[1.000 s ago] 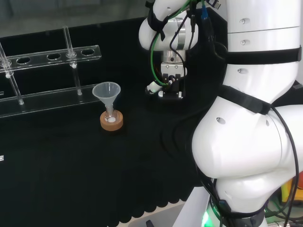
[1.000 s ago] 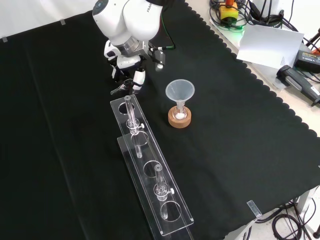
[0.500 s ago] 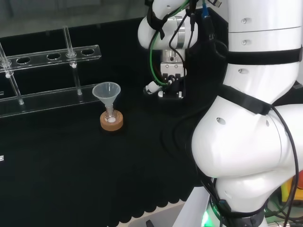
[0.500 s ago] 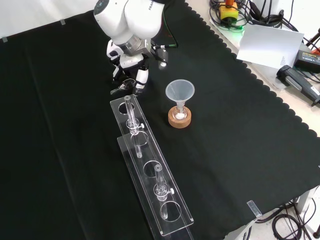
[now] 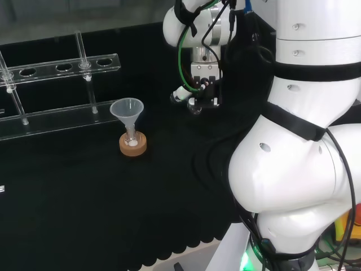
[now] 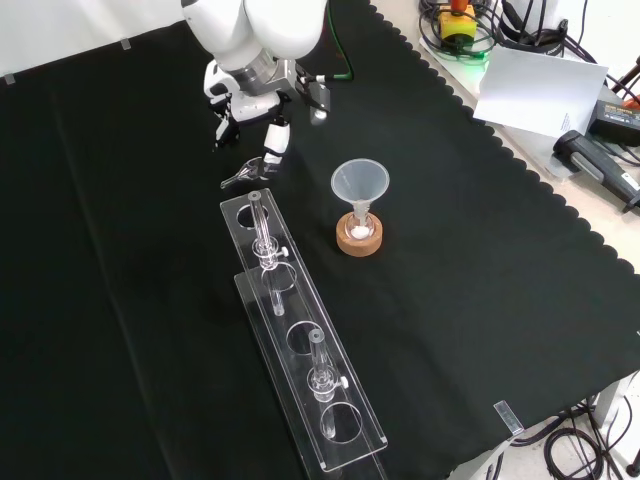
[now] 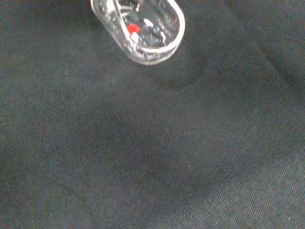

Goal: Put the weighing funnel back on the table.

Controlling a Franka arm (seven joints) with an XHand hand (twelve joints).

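The weighing funnel (image 6: 238, 180) lies flat on the black cloth of the surface (image 6: 480, 300), left of the funnel (image 6: 360, 185) in the front view and just off the far end of the clear rack (image 6: 300, 345). Its long axis slants across that view from lower left to upper right, and its thinner end seems to point left, away from the funnel. In the wrist view its rounded scoop end (image 7: 145, 31) rests on the cloth, hollow side up.

The hand (image 6: 250, 105) hangs above the weighing funnel, up and to the left of the funnel. Its fingers (image 6: 272, 150) reach down loosely spread and close on nothing; the nearest tip stops just short of the weighing funnel. In the head view the hand (image 5: 197, 96) is to the right of the funnel (image 5: 128, 110), beside the arm's white links (image 5: 304, 169).

The funnel stands mouth up with its stem in a small flask on a cork ring (image 6: 359, 238). To its right the cloth ends in a scalloped edge, and past that lie a white sheet of paper (image 6: 540, 85) and cables (image 6: 610, 110).
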